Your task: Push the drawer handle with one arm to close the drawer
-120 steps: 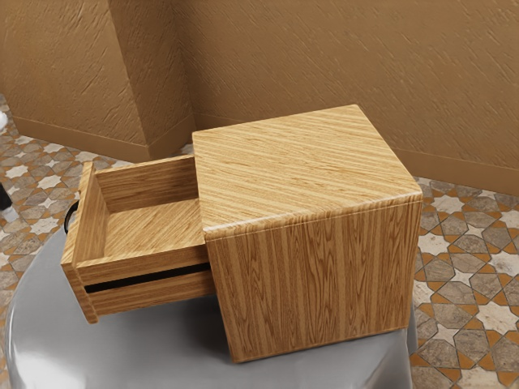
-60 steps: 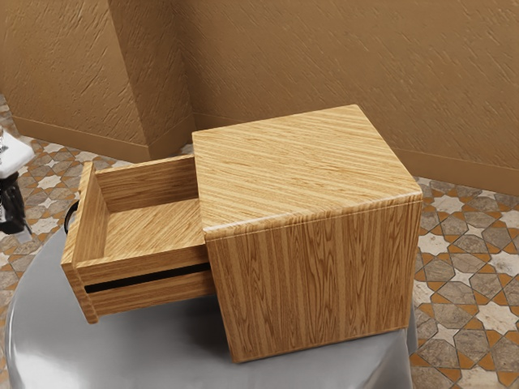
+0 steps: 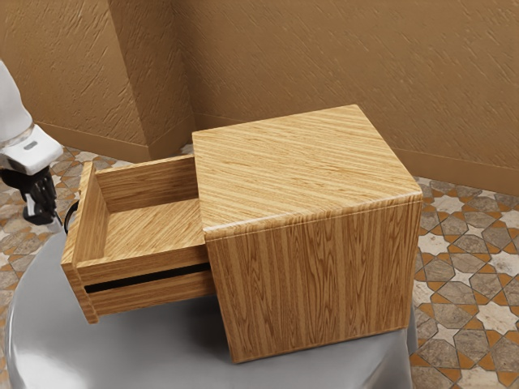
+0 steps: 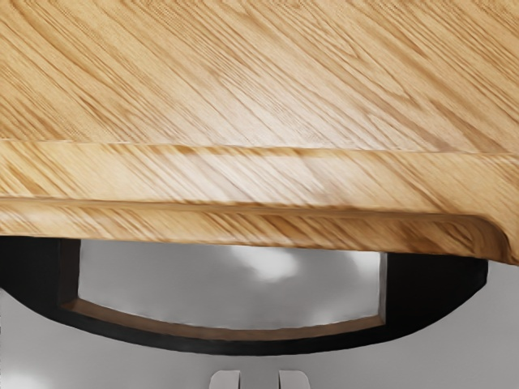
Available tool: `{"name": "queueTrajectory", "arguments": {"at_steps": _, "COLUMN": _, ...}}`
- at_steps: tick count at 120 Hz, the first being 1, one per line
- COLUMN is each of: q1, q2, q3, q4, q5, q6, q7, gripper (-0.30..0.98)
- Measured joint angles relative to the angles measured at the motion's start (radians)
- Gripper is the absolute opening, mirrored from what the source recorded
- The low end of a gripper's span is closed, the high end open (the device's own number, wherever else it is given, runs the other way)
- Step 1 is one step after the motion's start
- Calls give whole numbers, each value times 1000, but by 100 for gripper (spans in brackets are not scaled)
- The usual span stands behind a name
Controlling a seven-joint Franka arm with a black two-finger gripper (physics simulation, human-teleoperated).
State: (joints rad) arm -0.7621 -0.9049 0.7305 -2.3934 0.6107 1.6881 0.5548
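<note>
Hovering by round grey table's edge: black two-finger gripper, spread, outside curved black handle, prolly to shove wooden drawer shut.

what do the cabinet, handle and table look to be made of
Cabinet: seemingly varnished wood or veneer, from its streaky grain and soft sheen. Handle: perhaps plastic or painted metal, being smooth black. Table: glossy grey, perhaps metal or plastic, given its bright highlights.

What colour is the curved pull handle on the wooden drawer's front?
The curved pull handle is black, with a brownish inner edge; the wrist view shows it best.
</note>
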Motion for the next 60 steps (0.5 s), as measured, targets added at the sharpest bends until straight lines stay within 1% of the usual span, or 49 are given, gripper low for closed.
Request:
{"name": "queueTrajectory", "arguments": {"at_steps": 26, "q1": 0, "q2": 49, "q3": -2, "q4": 0, "q5": -33, "q6": 85, "q7": 25, "gripper": -4}}
{"name": "queueTrajectory", "arguments": {"at_steps": 36, "q1": 0, "q2": 93, "q3": -2, "q4": 0, "q5": -49, "q6": 120, "q7": 34, "gripper": -4}}
{"name": "queueTrajectory", "arguments": {"at_steps": 60, "q1": 0, "q2": 203, "q3": -52, "q4": 3, "q5": -133, "q6": 225, "q7": 55, "gripper": -3}}
